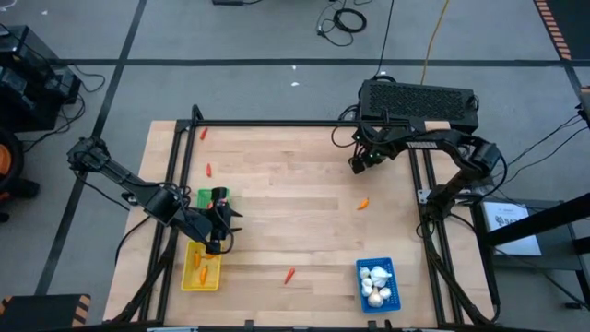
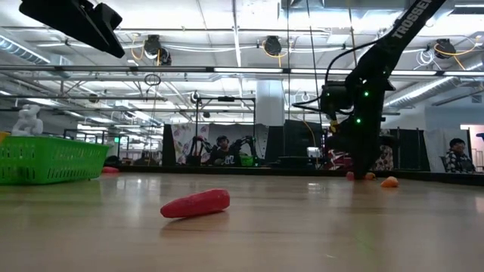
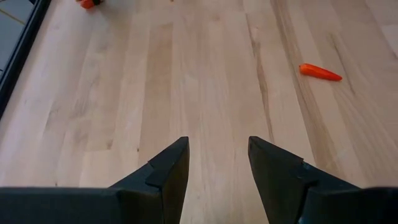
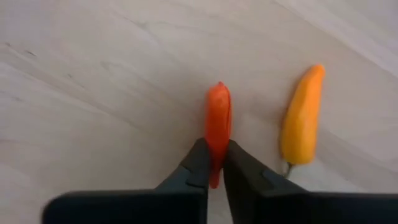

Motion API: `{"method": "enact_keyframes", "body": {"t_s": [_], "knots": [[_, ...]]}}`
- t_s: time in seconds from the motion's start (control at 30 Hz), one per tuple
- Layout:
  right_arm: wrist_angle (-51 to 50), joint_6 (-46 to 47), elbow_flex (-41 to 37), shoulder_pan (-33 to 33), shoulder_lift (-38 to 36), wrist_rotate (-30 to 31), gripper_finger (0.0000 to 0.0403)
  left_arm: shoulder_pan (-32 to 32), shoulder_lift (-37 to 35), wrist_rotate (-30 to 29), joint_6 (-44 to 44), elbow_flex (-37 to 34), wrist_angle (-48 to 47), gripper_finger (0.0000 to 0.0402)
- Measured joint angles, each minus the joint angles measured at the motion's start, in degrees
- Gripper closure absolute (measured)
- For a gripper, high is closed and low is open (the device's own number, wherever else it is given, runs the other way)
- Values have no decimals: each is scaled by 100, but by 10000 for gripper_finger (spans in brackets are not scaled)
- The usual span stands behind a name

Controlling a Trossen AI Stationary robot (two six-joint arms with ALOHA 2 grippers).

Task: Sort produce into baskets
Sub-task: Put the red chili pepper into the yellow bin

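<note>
Right wrist view shows your right tool (image 4: 216, 163) closed narrow on a red-orange pepper piece (image 4: 218, 127), whose long axis runs straight out from between the fingers, so the grip sits on its near end; a yellow-orange piece (image 4: 301, 118) lies just beside it on the surface (image 4: 93, 93), roughly parallel and apart from the fingers. In the high view that tool (image 1: 360, 162) sits near the far right part of the surface, well apart from all three baskets, so the carry, in my judgement, turns on which basket takes this colour: the yellow basket (image 1: 200, 274) at the near left already holds orange pieces and lies diagonally across the surface, while the blue basket (image 1: 377, 283) on the near right, closer to this arm, holds white garlic-like bulbs (image 1: 374, 284). The green basket (image 1: 205, 197) stands just beyond the yellow one; its contents cannot be made out. Your left tool (image 1: 219, 238) hangs over the yellow basket's far end with its fingers parted and nothing between them, as the left wrist view confirms. Loose pieces remain: one orange piece (image 1: 363, 204) right of centre, one red piece (image 1: 289, 274) near the front edge, nearer your left arm, and two small ones (image 1: 209, 170) at the far left.
</note>
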Motion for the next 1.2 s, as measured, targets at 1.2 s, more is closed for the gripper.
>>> {"method": "enact_keyframes", "body": {"t_s": [1.2], "knots": [[966, 196, 1439, 2774, -356, -474, 394, -2, -2, -288, 1131, -1203, 3962, 228]]}}
